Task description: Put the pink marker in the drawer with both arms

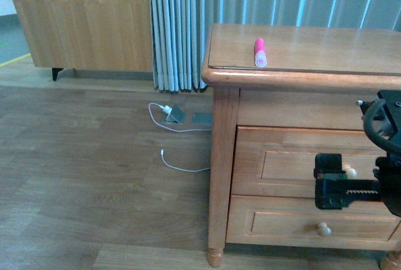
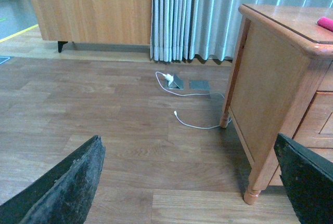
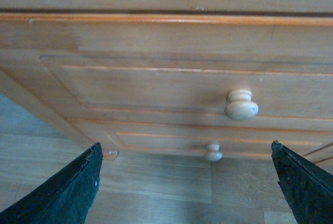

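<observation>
**Marker up top, drawer closed below**

Find the pink marker point(image 1: 260, 52) lying flat on the cabinet top point(image 1: 326, 47), close to the front edge and nearer the left front corner than the middle. Runs front to back, nearly square to that edge, with the pale cap end toward the front edge and the pink end toward the curtain point(image 1: 188, 25).

Down and rightward from it, meet the drawer point(image 1: 282, 163), closed, with its knob point(image 3: 241, 105) partly hidden in the front view behind the right gripper point(image 1: 327, 181). Holds nothing; fingers point(image 3: 67, 193) spread wide either side of the knob, clear of it and not yet closed on it. Puts the marker above and to the left of that gripper.

Off the cabinet's left side, find the left gripper point(image 2: 187, 193), likewise spread wide and empty, with the marker up and away to its right.

Probably leaves the knob to the right arm and the marker to the left, taken with a pinch across the short axis.
</observation>
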`<state>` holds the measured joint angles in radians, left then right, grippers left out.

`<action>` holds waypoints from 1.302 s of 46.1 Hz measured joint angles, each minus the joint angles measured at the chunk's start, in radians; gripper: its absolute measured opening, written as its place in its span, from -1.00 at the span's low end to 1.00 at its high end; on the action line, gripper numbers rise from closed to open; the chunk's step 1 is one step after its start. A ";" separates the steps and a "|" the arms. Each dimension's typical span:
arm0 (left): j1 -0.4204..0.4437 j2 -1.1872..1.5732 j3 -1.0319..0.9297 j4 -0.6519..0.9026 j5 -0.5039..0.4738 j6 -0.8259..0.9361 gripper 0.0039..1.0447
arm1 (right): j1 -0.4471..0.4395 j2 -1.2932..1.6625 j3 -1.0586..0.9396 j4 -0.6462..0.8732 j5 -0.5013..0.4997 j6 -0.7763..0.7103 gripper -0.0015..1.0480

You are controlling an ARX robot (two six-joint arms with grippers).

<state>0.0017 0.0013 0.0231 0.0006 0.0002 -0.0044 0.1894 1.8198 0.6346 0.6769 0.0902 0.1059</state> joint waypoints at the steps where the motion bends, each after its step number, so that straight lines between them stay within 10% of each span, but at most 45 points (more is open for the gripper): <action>1: 0.000 0.000 0.000 0.000 0.000 0.000 0.89 | 0.000 0.026 0.021 0.013 0.011 0.001 0.84; 45: 0.000 0.000 0.000 0.000 0.000 0.000 0.89 | -0.072 0.307 0.225 0.101 0.020 -0.026 0.83; 60: 0.000 0.000 0.000 0.000 0.000 0.000 0.89 | -0.082 0.312 0.225 0.096 0.034 -0.058 -0.13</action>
<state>0.0017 0.0013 0.0231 0.0006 0.0002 -0.0044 0.1070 2.1315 0.8593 0.7727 0.1246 0.0479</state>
